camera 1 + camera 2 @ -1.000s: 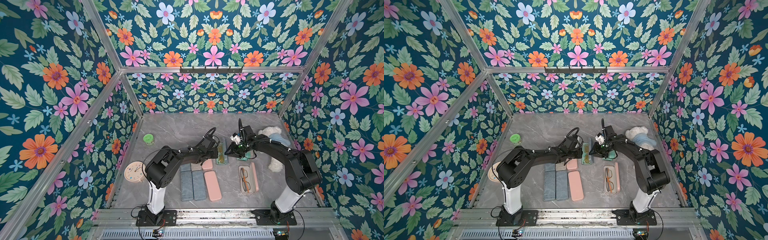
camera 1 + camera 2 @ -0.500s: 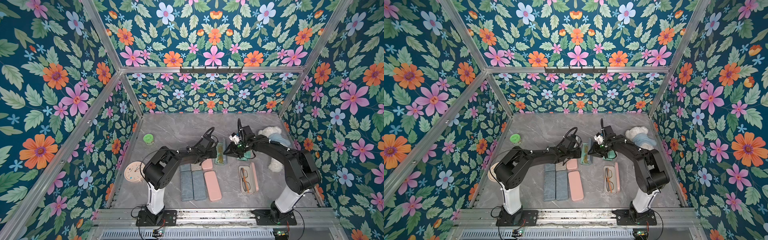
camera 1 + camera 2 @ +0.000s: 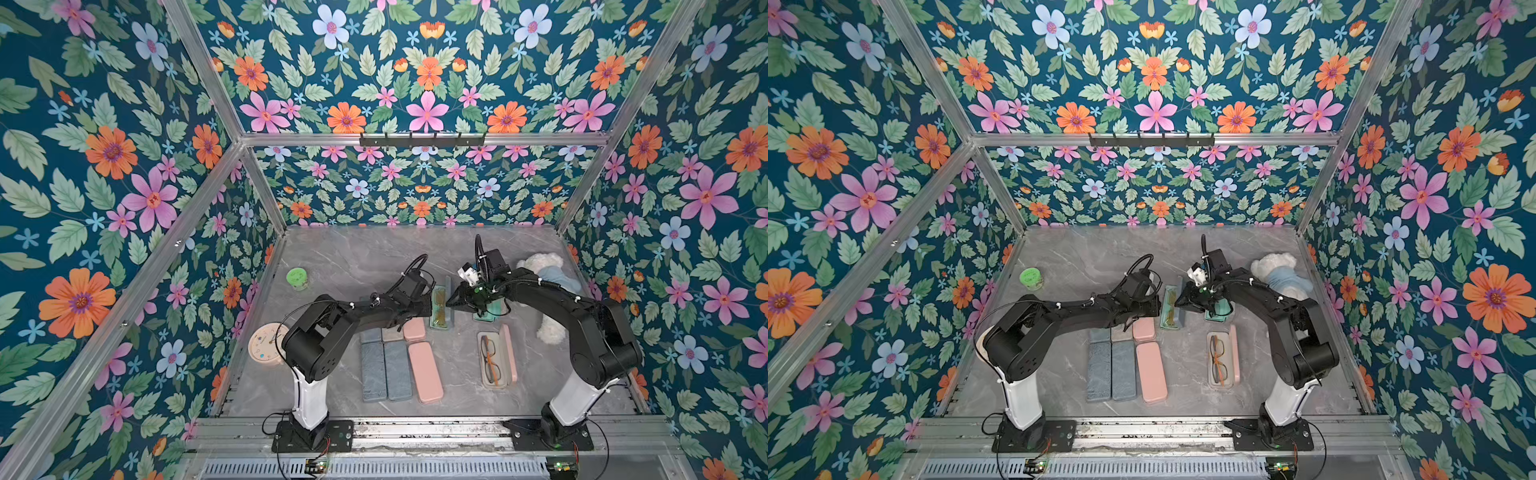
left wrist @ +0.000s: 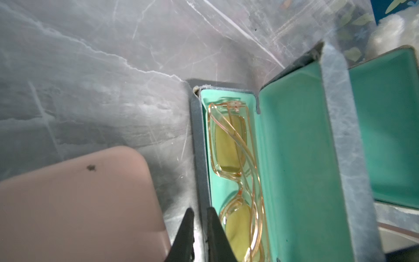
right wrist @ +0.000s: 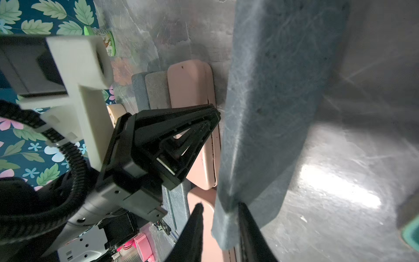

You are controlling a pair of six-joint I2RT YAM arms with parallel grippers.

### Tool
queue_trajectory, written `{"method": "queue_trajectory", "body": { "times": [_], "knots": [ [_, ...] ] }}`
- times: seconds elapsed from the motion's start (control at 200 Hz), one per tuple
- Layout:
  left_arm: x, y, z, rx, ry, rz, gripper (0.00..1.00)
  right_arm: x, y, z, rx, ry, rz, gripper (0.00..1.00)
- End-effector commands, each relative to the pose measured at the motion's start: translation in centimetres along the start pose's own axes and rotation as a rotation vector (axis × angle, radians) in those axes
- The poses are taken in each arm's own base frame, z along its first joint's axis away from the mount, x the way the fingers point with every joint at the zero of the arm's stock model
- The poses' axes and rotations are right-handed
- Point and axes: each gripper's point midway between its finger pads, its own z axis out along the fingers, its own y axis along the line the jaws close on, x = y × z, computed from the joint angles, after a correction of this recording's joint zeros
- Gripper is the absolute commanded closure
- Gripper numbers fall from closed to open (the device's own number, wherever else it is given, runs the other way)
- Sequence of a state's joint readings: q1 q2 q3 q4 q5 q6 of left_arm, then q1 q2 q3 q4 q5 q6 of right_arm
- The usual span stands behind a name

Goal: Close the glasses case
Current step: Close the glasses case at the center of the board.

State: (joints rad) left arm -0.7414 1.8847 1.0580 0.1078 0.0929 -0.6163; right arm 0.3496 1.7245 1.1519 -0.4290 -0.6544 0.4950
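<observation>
Roughly eight glasses cases point(image 3: 424, 371), three open; two pairs of glasses point(image 3: 489, 359); one clock point(image 3: 266, 343), tub point(image 3: 297, 277), plush toy point(image 3: 544, 270).

open glasses case point(image 3: 440, 308) between both arms, closed cases point(image 3: 399, 365) nearby

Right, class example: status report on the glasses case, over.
Left gripper astride base wall, grip unclear. Right gripper part open around lid. Lid upright, case open, yellow glasses inside. Nothing blocking lid.

glasses point(image 4: 235, 172) in open case point(image 4: 294, 158), closed cases point(image 3: 399, 365) left, plush toy point(image 3: 544, 266) right
</observation>
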Motion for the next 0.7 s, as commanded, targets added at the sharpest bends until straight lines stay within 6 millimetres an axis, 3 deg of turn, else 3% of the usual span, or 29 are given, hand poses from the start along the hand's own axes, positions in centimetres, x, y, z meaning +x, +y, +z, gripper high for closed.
{"method": "queue_trajectory", "body": {
  "times": [0.0, 0.7],
  "knots": [
    [0.3, 1.3, -0.4, -0.061, 0.003, 0.013, 0.79, 0.1, 0.7, -0.4, -0.018, 0.005, 0.001, 0.71],
    [-0.3, -0.3, -0.7, 0.014, -0.008, 0.035, 0.82, 0.2, 0.0, 0.1, 0.004, 0.015, 0.003, 0.75]
  ]
}}
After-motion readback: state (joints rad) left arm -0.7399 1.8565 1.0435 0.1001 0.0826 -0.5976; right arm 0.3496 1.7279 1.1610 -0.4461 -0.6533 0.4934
